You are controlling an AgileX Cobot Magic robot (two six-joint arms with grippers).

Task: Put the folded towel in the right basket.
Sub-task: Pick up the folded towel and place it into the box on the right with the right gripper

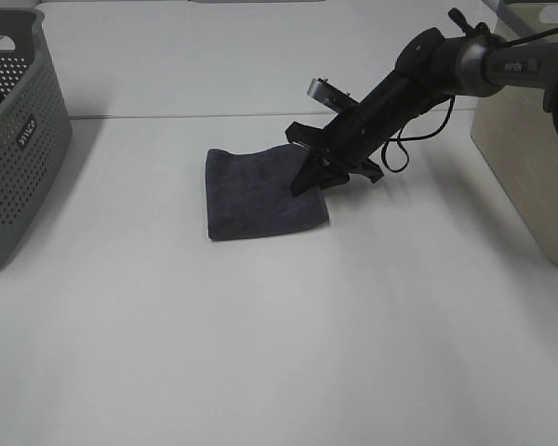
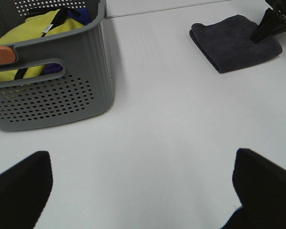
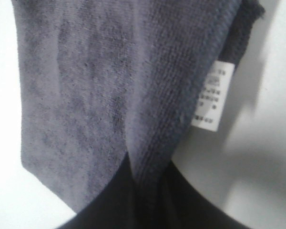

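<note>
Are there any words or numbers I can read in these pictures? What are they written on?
"PIPER": white letters on the right arm.
Dark label with white letters on the gray basket: too small to read clearly.
White tag on the towel: there is printing on it, but it is too blurred to read.

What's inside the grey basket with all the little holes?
A crumpled yellow cloth lies in the grey basket, with a bit of blue fabric beside it. Whatever lies under the cloth is covered.
</note>
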